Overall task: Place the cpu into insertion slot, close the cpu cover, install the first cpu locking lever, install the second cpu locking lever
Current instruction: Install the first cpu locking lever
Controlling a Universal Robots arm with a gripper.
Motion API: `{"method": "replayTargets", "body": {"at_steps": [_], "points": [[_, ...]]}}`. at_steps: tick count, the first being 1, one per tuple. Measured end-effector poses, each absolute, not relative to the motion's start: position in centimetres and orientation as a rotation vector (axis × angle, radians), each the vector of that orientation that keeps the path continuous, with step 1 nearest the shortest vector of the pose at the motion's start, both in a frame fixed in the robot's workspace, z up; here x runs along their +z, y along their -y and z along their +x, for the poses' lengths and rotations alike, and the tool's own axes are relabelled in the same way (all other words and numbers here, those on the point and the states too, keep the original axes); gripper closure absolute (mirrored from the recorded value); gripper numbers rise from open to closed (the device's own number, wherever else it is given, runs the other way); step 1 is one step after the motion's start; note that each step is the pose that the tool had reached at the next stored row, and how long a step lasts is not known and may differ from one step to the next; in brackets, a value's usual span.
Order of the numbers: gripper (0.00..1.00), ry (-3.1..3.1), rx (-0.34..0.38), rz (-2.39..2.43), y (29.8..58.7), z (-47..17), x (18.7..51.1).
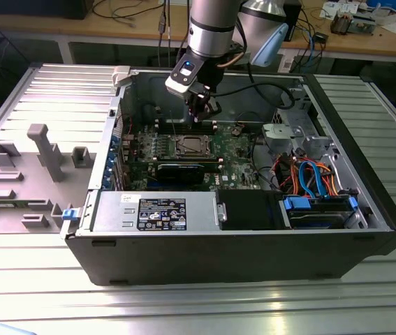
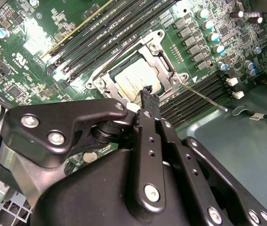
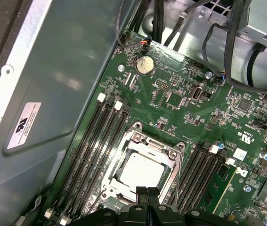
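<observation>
K: Hand [image 3: 145, 190] state?
M: Closed and empty. Both fingertips are pressed together with nothing between them. It hangs inside the computer case [image 1: 218, 258], with its tips over one edge of the insertion slot [image 1: 186, 146]. Can't tell whether they touch it.
K: Where's the cpu?
M: The cpu [image 3: 140, 170] is seated flat in the slot, grey lid up. The cpu cover [image 3: 153, 144] lies down around it, and the chip shows through the window.
K: Levers?
M: In the second wrist view, one thin locking lever [image 2: 204, 96] sticks out over the memory slots [image 2: 197, 101], away from the socket. Looks unlatched to me. Can't call the other one.
K: Handling notes?
M: My guess is the cpu is light, stiff and smooth-topped, with a fragile underside. Take it only by opposite edges. The cover is thin sheet metal, stiff and hinged, so press on the frame and never through the window. The lever is springy wire that likely pushes back, so take it at the bent free end.
K: Anything else?
M: The case sits on a ribbed metal bench [image 1: 184, 307].
</observation>
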State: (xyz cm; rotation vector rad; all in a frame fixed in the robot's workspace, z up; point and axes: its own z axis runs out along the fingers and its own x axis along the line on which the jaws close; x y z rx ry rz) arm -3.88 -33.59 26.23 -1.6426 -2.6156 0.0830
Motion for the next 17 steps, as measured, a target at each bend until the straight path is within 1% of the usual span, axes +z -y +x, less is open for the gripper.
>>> {"method": "replayTargets", "body": {"at_steps": [17], "points": [[0.89, 2.623, 0.083, -1.631, 33.58, -3.88, 26.22]]}}
